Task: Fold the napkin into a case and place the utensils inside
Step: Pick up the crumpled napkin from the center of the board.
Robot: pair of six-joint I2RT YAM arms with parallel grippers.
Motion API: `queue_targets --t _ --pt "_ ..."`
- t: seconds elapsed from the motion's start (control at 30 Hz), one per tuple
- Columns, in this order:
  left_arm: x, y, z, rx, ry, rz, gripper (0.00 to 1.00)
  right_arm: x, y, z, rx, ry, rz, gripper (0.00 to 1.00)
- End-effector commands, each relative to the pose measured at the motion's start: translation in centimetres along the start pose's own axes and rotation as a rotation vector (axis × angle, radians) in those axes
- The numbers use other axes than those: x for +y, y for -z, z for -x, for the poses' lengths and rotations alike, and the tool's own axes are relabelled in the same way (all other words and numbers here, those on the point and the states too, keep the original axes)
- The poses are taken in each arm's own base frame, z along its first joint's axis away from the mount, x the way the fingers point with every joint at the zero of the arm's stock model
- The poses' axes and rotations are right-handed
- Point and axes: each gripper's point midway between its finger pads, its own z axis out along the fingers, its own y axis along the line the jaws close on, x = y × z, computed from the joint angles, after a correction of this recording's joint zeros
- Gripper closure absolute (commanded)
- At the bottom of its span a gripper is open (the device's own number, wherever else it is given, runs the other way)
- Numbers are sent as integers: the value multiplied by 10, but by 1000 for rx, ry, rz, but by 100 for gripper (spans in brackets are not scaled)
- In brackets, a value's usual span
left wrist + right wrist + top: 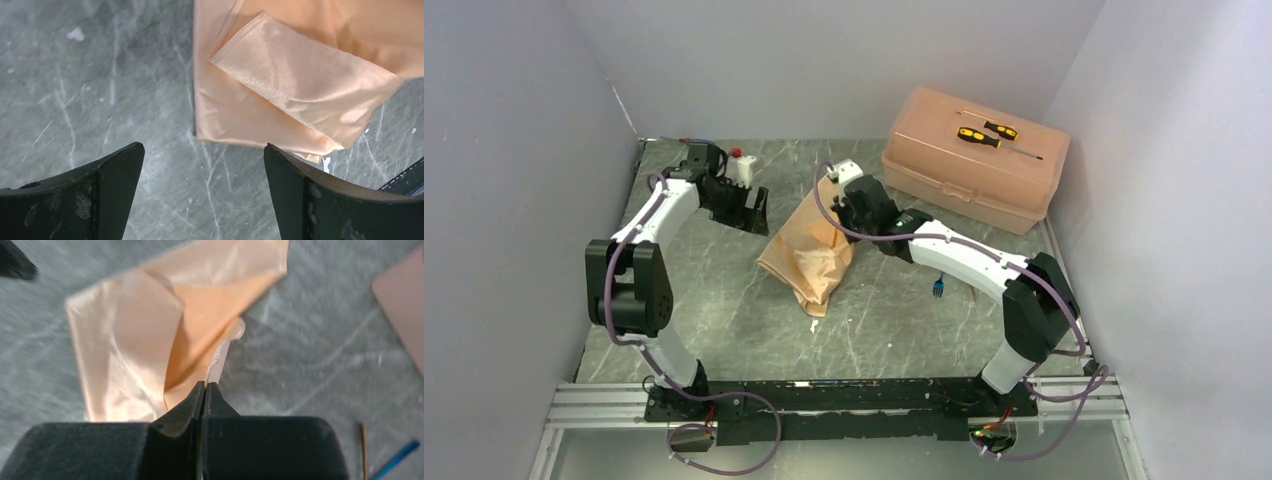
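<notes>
Here the right fingers pinch the napkin at its edge, while the left fingers stand spread, empty.

Can't make out any text, labels, brands or numbers anywhere, not even on the pink box or screwdrivers.

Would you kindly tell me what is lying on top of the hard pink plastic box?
The hard pink plastic box carries two yellow-and-black screwdrivers on its closed lid; its inside is hidden.
</notes>
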Motion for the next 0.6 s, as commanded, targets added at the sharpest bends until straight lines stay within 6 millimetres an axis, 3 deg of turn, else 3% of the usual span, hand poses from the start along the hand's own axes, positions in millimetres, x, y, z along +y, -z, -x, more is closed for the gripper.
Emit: queue_targets --t 0.0,0.23,0.43,0.57 --pt "-20 -15 15 -6 -126 -52 5 -23 15 -45 58 -96 -124 100" --pt "-33 -57 23 45 -160 -106 5 -24 24 -79 112 -151 -134 100" --pt "-46 -81 35 49 -161 -158 5 -27 21 -88 126 -162 -152 100" --pt "-66 -92 32 54 -175 -242 5 -26 19 -89 128 -171 -149 100"
